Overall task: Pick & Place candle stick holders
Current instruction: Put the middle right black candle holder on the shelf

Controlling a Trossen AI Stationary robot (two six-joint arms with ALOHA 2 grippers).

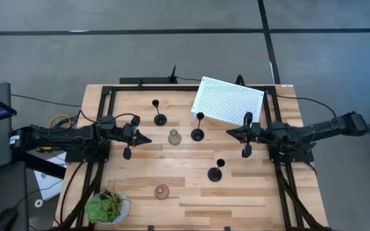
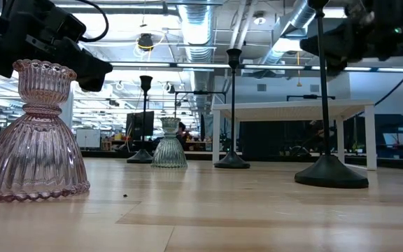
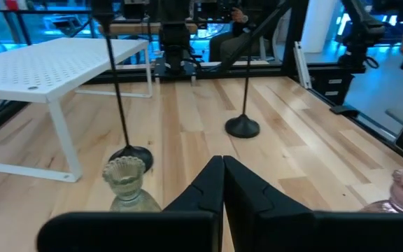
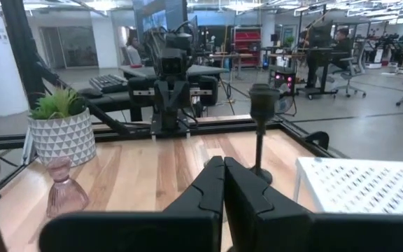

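Observation:
Three tall thin black candle stick holders stand upright on their round bases: one at the far left (image 1: 160, 119), one at the centre (image 1: 198, 134), one nearer and to the right (image 1: 215, 173). A squat grey-green holder (image 1: 174, 136) stands between the first two. A pinkish one (image 1: 162, 191) stands near the front edge. My left gripper (image 1: 148, 138) hovers shut, level, just left of the grey-green holder (image 3: 124, 183). My right gripper (image 1: 228, 133) hovers shut, level, right of the centre holder (image 4: 260, 126). Neither touches anything.
A white perforated stand (image 1: 227, 101) sits on thin legs at the far right, close behind my right gripper. A small green potted plant (image 1: 108, 206) is at the near left corner. A black frame (image 1: 108, 90) runs around the wooden tabletop.

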